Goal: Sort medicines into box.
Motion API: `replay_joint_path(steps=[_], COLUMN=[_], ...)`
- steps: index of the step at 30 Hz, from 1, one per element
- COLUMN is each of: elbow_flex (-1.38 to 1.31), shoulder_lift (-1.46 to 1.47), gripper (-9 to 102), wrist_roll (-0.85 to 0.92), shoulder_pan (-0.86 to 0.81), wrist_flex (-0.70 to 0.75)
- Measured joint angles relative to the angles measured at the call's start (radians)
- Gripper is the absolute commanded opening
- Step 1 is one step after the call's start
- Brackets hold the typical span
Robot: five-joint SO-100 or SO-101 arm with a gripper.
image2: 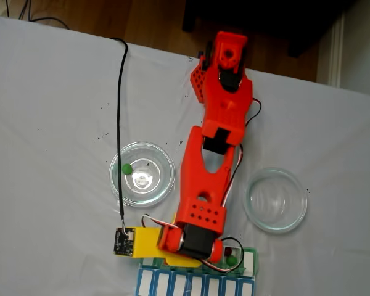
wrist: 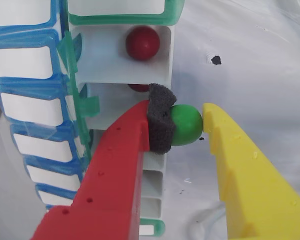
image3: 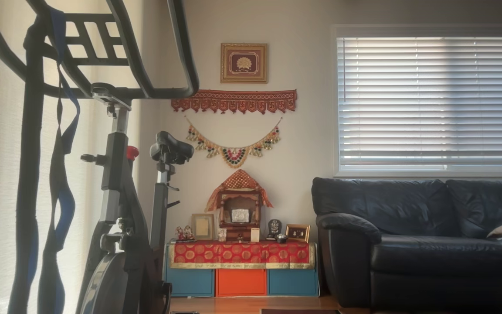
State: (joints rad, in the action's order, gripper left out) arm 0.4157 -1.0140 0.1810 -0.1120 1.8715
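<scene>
In the wrist view my gripper (wrist: 185, 121) is shut on a green pill (wrist: 186, 127), pinched between the dark foam pad on the red finger (wrist: 160, 125) and the yellow finger (wrist: 215, 125). The pill hangs at the outer edge of the box (wrist: 90, 65), level with an open white compartment. A red pill (wrist: 142, 42) lies in the compartment beyond, and another red pill (wrist: 138, 87) peeks out behind the foam. In the fixed view the box (image2: 197, 283) sits at the bottom edge under the arm (image2: 203, 185), and one green pill (image2: 127, 168) lies in the left glass dish (image2: 163, 185).
A second clear glass dish (image2: 276, 199) stands to the right of the arm on the white cloth. A black cable (image2: 119, 123) runs down to the wrist camera board (image2: 124, 240). The other view looks into a room with an exercise bike (image3: 116, 196) and a sofa (image3: 421, 240).
</scene>
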Motion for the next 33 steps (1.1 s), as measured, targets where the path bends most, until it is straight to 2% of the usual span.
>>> replay_joint_path(steps=[3,9,33], elbow_flex=[0.071,0.285,0.689], shoulder_lift=[-0.055,-0.166,-0.368], gripper=[1,1,1], wrist_roll=[0.000,0.000,-0.012], shoulder_pan=[0.002,0.018,0.032], wrist_flex=[-0.012,-0.170,-0.568])
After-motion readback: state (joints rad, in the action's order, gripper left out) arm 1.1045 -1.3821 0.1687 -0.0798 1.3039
